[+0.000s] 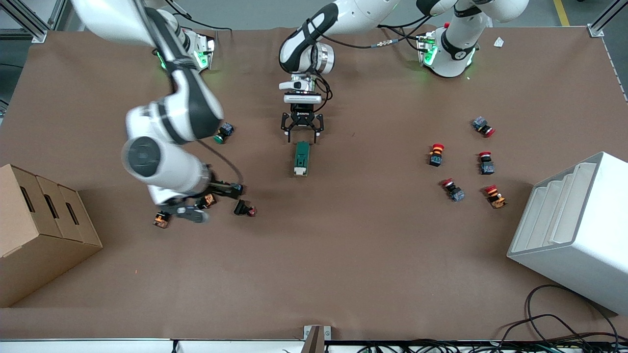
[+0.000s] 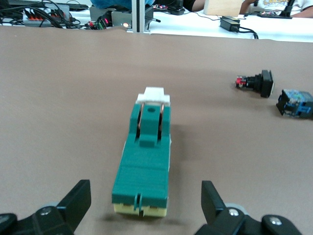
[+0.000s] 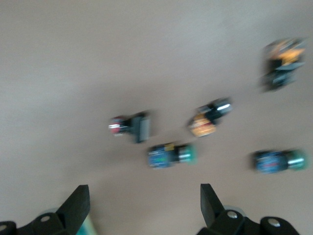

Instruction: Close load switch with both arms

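Observation:
The load switch [image 1: 301, 158] is a dark green block lying flat in the middle of the table, its cream-white end nearer the front camera. My left gripper [image 1: 301, 138] is open and empty just above the switch's green end, farther from the camera. In the left wrist view the switch [image 2: 144, 156] lies between the spread fingers [image 2: 78, 200] without touching them. My right gripper [image 1: 234, 190] is over a cluster of push buttons toward the right arm's end of the table, and its arm is blurred. In the right wrist view the right gripper [image 3: 144, 208] is open and empty.
Several push buttons [image 1: 245, 209] lie under the right gripper; two of them are a red-capped one [image 3: 129, 127] and a green-capped one [image 3: 171, 155]. Another green-capped button [image 1: 223, 133] lies farther back. Several red-capped buttons [image 1: 436, 154] lie toward the left arm's end. A cardboard box [image 1: 39, 230] and a white rack [image 1: 574, 225] stand at the table's ends.

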Motion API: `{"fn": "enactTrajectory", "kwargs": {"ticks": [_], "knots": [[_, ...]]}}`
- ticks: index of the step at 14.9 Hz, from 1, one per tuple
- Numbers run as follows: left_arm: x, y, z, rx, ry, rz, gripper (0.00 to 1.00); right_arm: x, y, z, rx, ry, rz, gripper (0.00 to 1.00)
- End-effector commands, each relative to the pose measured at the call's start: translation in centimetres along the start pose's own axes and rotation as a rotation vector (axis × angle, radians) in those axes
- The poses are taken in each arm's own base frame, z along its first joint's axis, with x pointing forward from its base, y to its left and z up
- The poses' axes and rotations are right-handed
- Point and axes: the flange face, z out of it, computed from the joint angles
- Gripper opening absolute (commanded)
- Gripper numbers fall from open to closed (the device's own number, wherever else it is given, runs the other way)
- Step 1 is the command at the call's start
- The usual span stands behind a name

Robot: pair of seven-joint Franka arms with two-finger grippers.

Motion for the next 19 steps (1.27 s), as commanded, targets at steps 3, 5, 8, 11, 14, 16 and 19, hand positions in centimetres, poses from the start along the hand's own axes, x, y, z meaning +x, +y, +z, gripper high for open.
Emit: {"fn": "enactTrajectory", "kwargs": {"ticks": [3, 5, 8, 11, 14, 16, 19], "knots": [[9.4, 1.4, -2.1, 0.09, -0.075, -0.008, 1.0, 3.1, 11.2, -7.4, -0.045, -0.078, -0.134, 1.0], [14.9, 1.8, -2.6, 0.139, -0.136, -0.081, 1.0, 4.2, 15.6, -9.7, -0.036, -0.092, -0.15, 1.0], [22.3, 1.6, -2.3, 0.217, -0.244, -0.122, 1.0, 4.5, 20.6, -11.9, -0.037, -0.074, -0.164, 1.0], [32.2, 0.3, -0.4, 0.28, -0.42, -0.178, 1.0, 4.8, 24.3, -12.7, -0.025, -0.078, -0.146, 1.0], [39.4, -3.7, 1.9, 0.384, -0.552, -0.166, 1.0, 5.1, 25.1, -13.5, -0.025, -0.06, -0.131, 1.0], [45.1, -8.4, 3.1, 0.4, -0.636, -0.088, 1.0, 5.3, 25.1, -13.9, -0.022, -0.049, -0.128, 1.0], [53.0, -16.4, 4.5, 0.319, -0.763, -0.071, 1.0, 5.2, 24.6, -13.9, -0.024, -0.049, -0.137, 1.0]]}}
